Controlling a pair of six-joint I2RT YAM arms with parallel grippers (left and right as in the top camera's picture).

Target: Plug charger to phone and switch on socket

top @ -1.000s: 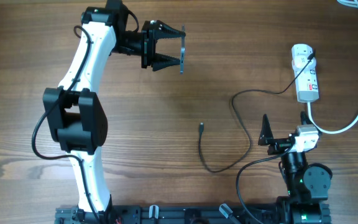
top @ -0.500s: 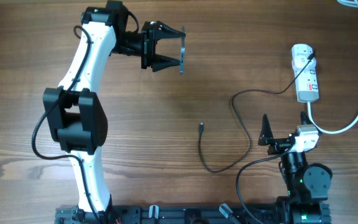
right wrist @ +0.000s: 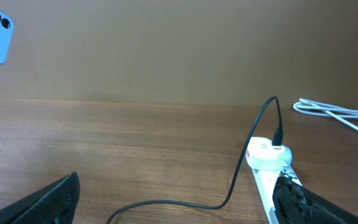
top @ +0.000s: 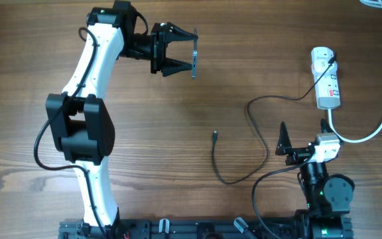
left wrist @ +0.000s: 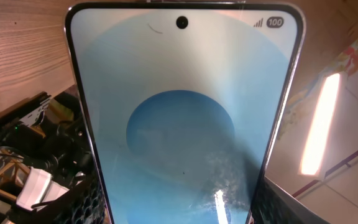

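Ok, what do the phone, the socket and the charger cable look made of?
The phone has a glossy, glass-like front that reflects a bright streak; its pale frame could be metal or plastic. The socket looks like smooth white plastic. The charger cable is a thin, black, flexible sheath, likely rubber or plastic, lying in loose curves.

Phone [left wrist: 185,124]: pale blue screen w/ darker blue disc at centre, black bezel, silvery frame; back light blue. Charger [top: 265,149]: thin black cable. Socket [top: 325,85], by right edge: white w/ small red marks; cord [top: 377,126] white. Table [top: 178,119]: mid-brown wood grain.
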